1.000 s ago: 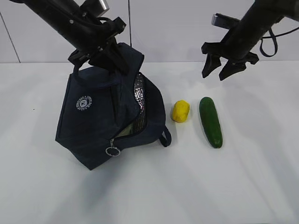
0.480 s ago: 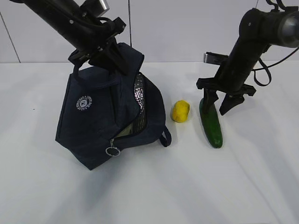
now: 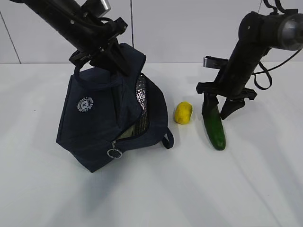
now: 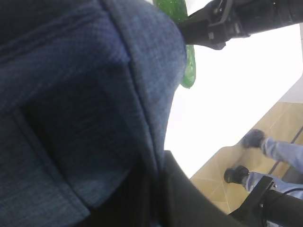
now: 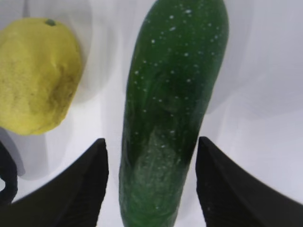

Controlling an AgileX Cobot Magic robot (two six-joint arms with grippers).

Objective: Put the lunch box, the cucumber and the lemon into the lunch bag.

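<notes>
The navy lunch bag [image 3: 102,120] stands tilted on the white table, its zipper partly open and silvery lining showing. My left gripper [image 3: 101,54] is shut on the bag's top and holds it up; in the left wrist view its fabric [image 4: 71,94] fills the left half of the frame. A pale green edge [image 3: 127,134] inside the opening looks like the lunch box lid. The lemon [image 3: 183,112] lies right of the bag. The cucumber [image 3: 214,125] lies right of the lemon. My right gripper [image 3: 215,112] is open, its fingers either side of the cucumber's [image 5: 170,109] far end, not touching it. The lemon [image 5: 38,75] lies beside it.
The zipper ring pull [image 3: 113,153] hangs at the bag's front. A handle loop [image 3: 168,139] lies on the table toward the lemon. The left wrist view shows the table edge, the floor and a person's feet [image 4: 251,139] beyond.
My right gripper has come down from above the table and now straddles the cucumber's far end, still open. The left gripper and bag have not moved.
</notes>
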